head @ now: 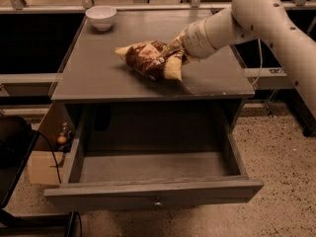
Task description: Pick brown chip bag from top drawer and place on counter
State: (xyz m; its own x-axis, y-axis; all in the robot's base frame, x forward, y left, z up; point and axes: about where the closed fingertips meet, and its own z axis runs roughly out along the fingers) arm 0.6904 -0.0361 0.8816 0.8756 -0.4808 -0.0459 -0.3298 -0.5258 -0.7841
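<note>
The brown chip bag [148, 58] lies on the grey counter [98, 73], a little right of its middle, with a tan corner pointing toward the front edge. My gripper [176, 48] is at the bag's right end and touches it, with the white arm [247, 19] reaching in from the upper right. The top drawer [153, 194] is pulled fully open below the counter. Its inside shows grey bottom with a dark object at the back left, and the small knob [157, 203] is on its front panel.
A small white bowl [101, 17] stands at the counter's back left corner. A cardboard box [42, 164] and cables sit on the floor to the left of the cabinet. The open drawer juts out toward the camera over the speckled floor [281, 167].
</note>
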